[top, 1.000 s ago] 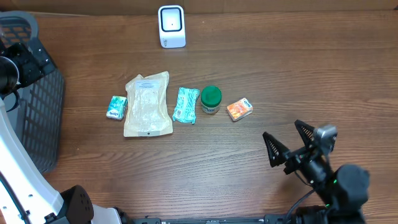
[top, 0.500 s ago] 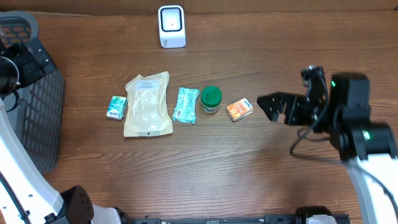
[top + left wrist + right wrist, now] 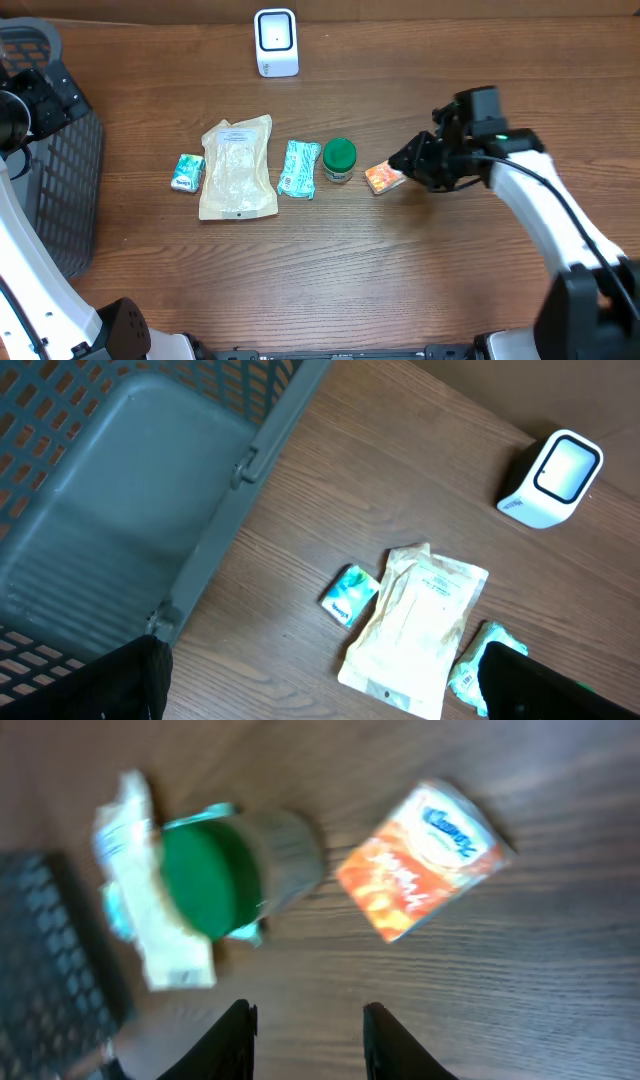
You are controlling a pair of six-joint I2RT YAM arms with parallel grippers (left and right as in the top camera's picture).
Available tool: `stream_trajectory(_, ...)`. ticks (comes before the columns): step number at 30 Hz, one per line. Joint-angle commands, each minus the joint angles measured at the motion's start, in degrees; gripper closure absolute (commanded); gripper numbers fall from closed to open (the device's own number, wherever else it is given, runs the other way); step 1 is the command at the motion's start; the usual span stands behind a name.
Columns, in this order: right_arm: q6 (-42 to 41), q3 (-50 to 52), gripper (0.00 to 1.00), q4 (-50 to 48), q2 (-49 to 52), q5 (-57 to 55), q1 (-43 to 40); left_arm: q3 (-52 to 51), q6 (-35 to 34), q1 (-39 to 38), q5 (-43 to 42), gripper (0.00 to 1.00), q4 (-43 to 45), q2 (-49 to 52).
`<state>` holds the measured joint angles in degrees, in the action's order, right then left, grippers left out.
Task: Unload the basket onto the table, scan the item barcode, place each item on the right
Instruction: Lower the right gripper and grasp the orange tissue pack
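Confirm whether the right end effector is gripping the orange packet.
No: the right wrist view shows the orange packet lying on the table beyond the right end effector, with only bare wood between its fingertips.

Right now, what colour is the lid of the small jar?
The lid is green; the right wrist view shows it best.

The table (image 3: 300,270) is matt, grained wood. Just ahead of the right fingers (image 3: 238,1045), the orange pack (image 3: 425,860) looks glossy and the green lid (image 3: 205,880) smooth plastic.

Small orange packet (image 3: 384,177), flat, askew
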<state>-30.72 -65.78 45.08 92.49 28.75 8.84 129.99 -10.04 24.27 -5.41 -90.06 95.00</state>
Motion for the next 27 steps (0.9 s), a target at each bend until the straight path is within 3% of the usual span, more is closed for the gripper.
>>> stream_trajectory(1,-13.8,-1.4,0.67,-1.1,3.6,-7.3,2.4,0.2,1.3,0.0,-0.6,0.00,0.1,0.2)
stream_trajectory(5,-17.6,-1.4,0.67,-1.4,6.6,-10.2,3.8,0.2,1.3,0.0,-0.6,0.00,0.1,0.2)
stream_trajectory(8,-17.7,-1.2,0.62,-1.4,8.7,-11.5,4.7,0.2,1.3,0.0,-0.6,0.00,0.1,0.2)
stream_trajectory(15,-17.8,-0.1,0.62,-5.2,12.6,-11.7,6.7,0.2,1.3,0.0,-0.6,0.01,0.1,0.2)
stream_trajectory(17,-18.8,0.2,0.63,-6.1,13.3,-12.9,7.0,0.2,1.3,0.0,-0.6,0.01,0.1,0.2)
stream_trajectory(20,-18.8,0.3,0.78,-6.0,13.4,-15.1,7.0,0.2,1.3,0.0,-0.6,0.00,0.1,0.2)
stream_trajectory(27,-18.1,2.4,0.79,-6.3,13.5,-18.9,7.0,0.2,1.3,0.0,-0.6,0.00,0.1,0.2)
